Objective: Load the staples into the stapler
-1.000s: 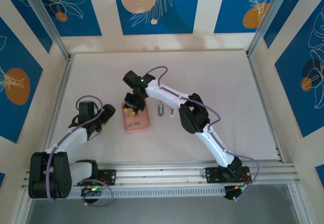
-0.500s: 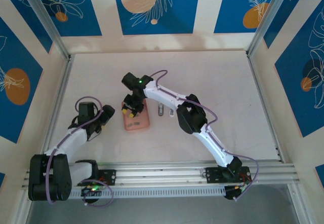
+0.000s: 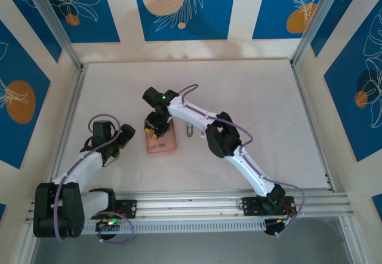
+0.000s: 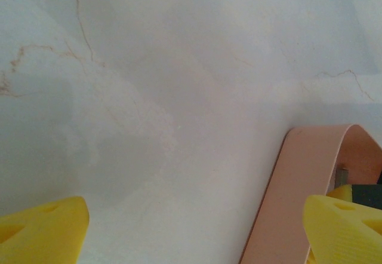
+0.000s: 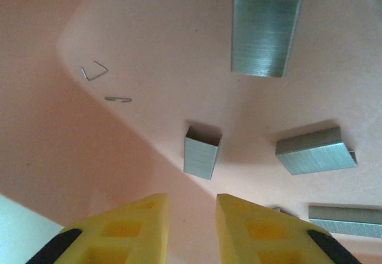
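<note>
We begin with the pale marbled counter (image 3: 256,97), where the salmon-pink tray (image 3: 162,147) sits left of centre. Our right hand (image 5: 192,210) hangs over the tray's far end, its fingers drawn close with a slim gap between them and nothing in it. Our left hand (image 4: 191,219) sits low just left of the tray, fingers wide apart and empty, with the tray's rim beside one finger. The stapler (image 3: 189,129) lies on the counter just right of the tray, long axis running far to near. It is too small for us to tell whether it is opened. The staples (image 5: 265,36) lie scattered on the tray floor as several grey strips. The one that matters is the short strip (image 5: 201,153). It lies just ahead of the right hand's fingertips, nearly in line with the gap and pointing roughly away from the hand, so we judge the fingers would close across its width. Another strip is partly hidden behind a finger, and two loose single staples (image 5: 94,70) lie off to the side
</note>
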Tool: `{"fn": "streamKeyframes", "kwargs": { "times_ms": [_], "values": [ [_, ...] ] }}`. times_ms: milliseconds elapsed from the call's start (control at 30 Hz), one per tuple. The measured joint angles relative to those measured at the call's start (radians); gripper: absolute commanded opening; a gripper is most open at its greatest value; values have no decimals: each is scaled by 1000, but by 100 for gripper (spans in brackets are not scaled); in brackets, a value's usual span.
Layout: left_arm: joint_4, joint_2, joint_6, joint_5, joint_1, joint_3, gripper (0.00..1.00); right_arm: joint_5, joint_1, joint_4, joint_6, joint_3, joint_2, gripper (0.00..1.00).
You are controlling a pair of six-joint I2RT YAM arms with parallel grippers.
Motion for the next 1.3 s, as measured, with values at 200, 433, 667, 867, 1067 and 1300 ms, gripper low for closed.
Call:
{"fn": "streamKeyframes", "kwargs": {
  "times_ms": [200,433,667,867,1067,1300],
  "values": [
    [-3,0,17,-8,-5,0,92,26,3,-24,3,40,31,31],
    [-3,0,24,-20,-14,0,93,68,6,-55,-9,60,44,27],
    [-6,0,43,-31,-24,0,93,74,13,-78,-53,100,70,21],
    [-6,0,45,-31,-27,0,93,81,17,-105,-101,121,75,21],
    [-6,0,53,-26,-31,3,93,110,30,-129,-168,131,77,23],
    [-7,0,96,6,-34,42,90,173,41,-126,-230,105,27,29]
  ]
}}
